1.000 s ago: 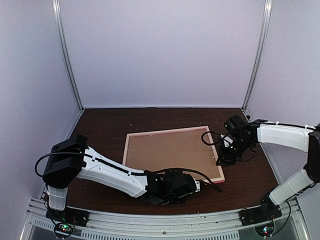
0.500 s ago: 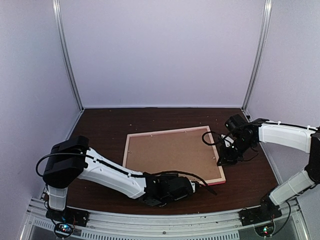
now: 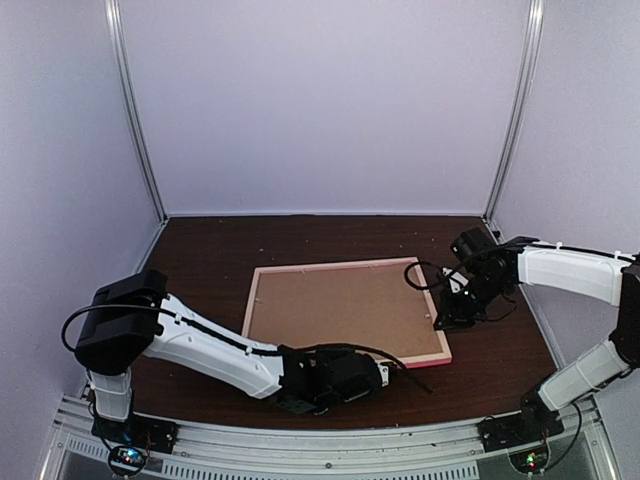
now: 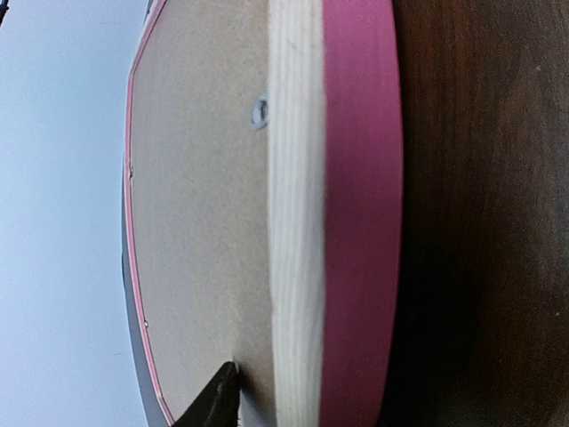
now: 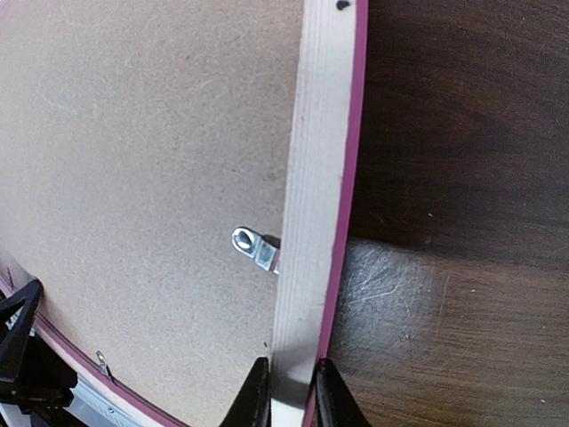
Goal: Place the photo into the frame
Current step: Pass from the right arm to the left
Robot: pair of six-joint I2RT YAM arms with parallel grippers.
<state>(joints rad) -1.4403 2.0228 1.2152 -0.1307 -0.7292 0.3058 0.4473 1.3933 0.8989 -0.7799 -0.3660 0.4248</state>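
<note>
The frame (image 3: 340,263) lies back up on the dark table, its pale wood rails around a brown backing board (image 3: 340,305). The photo is hidden. My right gripper (image 3: 441,322) is shut on the frame's right rail. In the right wrist view its fingers (image 5: 262,396) pinch the pale rail (image 5: 320,160) from both sides. My left gripper (image 3: 388,368) is at the near rail by the near right corner. The left wrist view shows the thick pink-fronted rail (image 4: 298,222) close up. One dark fingertip (image 4: 218,400) rests on the backing board just inside it. The other finger is hidden.
A small metal turn tab (image 5: 253,247) sticks out from the right rail over the backing board, and another tab (image 4: 260,112) sits on the near rail. Bare dark table (image 3: 220,250) surrounds the frame. Pale walls and metal posts (image 3: 135,110) enclose the space.
My left gripper's jaws have narrowed around the near rail and the left arm has drawn slightly left. The frame has turned a little. The right gripper keeps its grip.
</note>
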